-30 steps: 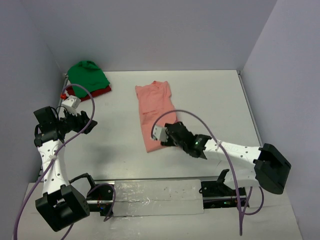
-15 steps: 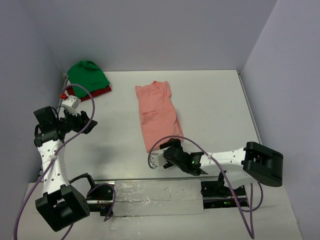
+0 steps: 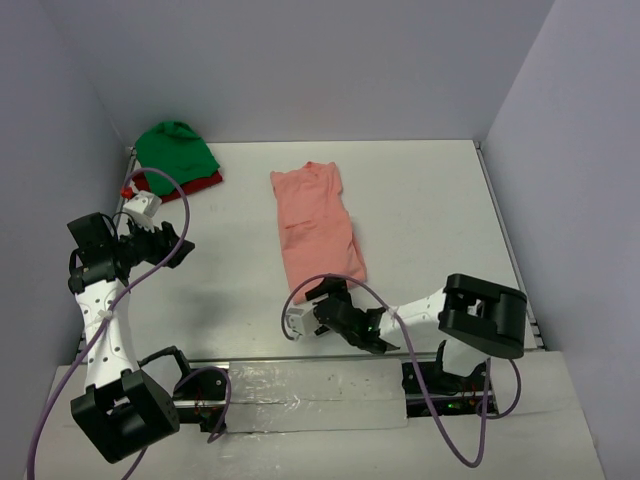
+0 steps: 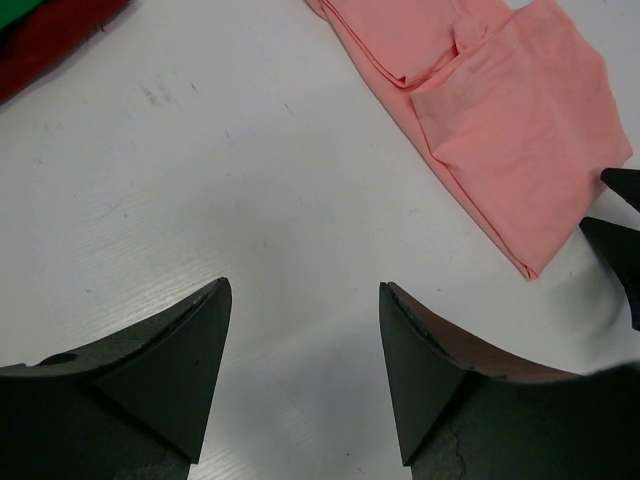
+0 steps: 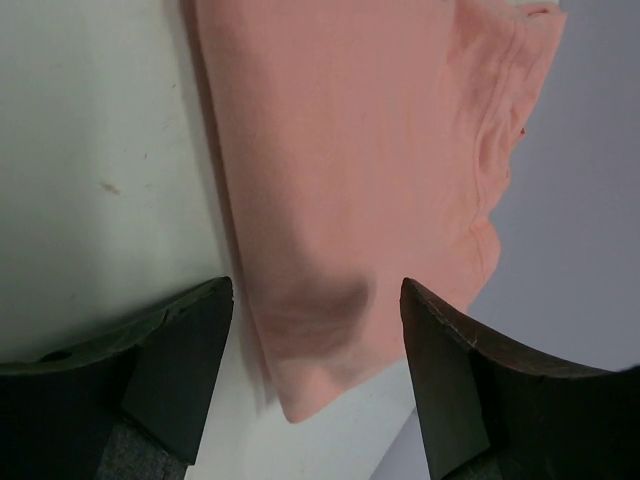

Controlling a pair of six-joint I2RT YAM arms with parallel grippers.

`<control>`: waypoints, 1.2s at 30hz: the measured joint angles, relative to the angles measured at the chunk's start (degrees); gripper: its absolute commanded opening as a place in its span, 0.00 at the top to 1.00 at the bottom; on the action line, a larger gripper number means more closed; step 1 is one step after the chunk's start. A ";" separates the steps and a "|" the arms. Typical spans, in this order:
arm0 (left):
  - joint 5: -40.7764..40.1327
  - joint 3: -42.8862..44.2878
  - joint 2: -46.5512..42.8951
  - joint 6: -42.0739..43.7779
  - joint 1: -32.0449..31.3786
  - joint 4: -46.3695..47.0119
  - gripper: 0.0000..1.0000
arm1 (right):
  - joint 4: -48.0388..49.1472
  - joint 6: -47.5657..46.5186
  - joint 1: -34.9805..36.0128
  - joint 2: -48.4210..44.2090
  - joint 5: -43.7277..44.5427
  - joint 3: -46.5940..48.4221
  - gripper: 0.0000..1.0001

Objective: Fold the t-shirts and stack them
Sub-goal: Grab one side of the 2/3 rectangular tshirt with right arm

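At the near edge of the table (image 3: 430,200), the right arm has drawn back off the salmon-pink t-shirt (image 3: 315,225), which lies mid-table as a long folded strip. The green t-shirt (image 3: 175,150) lies heaped on the dark red t-shirt (image 3: 203,183) in the far-left corner. The right gripper (image 5: 315,285) gapes wide and empty just short of the hem. The left gripper (image 4: 305,288), equally wide and empty, has not moved. The lengthwise fold looks finished, and a crosswise one probably remains.

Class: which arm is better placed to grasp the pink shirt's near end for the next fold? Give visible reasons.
Right. The right tool, open, sits at the salmon-pink shirt's near corner. The left tool, also open, is across bare table, well apart from it.
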 measured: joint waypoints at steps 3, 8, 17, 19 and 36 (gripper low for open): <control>0.00 0.00 0.00 0.02 0.02 0.00 0.30 | 1.40 -0.35 -1.11 2.45 -0.55 1.79 0.28; -0.02 0.00 0.11 0.04 0.02 0.00 0.30 | 1.09 0.35 -5.11 6.99 -2.43 6.01 0.65; -0.02 0.00 0.11 0.04 0.04 0.00 0.30 | -6.51 2.64 -9.97 8.59 -5.14 10.03 1.00; 0.00 0.00 0.11 0.07 0.04 0.00 0.30 | -9.70 3.91 -9.94 7.32 -5.81 10.49 1.00; 0.11 0.00 -0.33 0.72 0.42 -0.26 0.30 | -64.06 21.64 3.74 -9.31 -26.18 37.24 1.00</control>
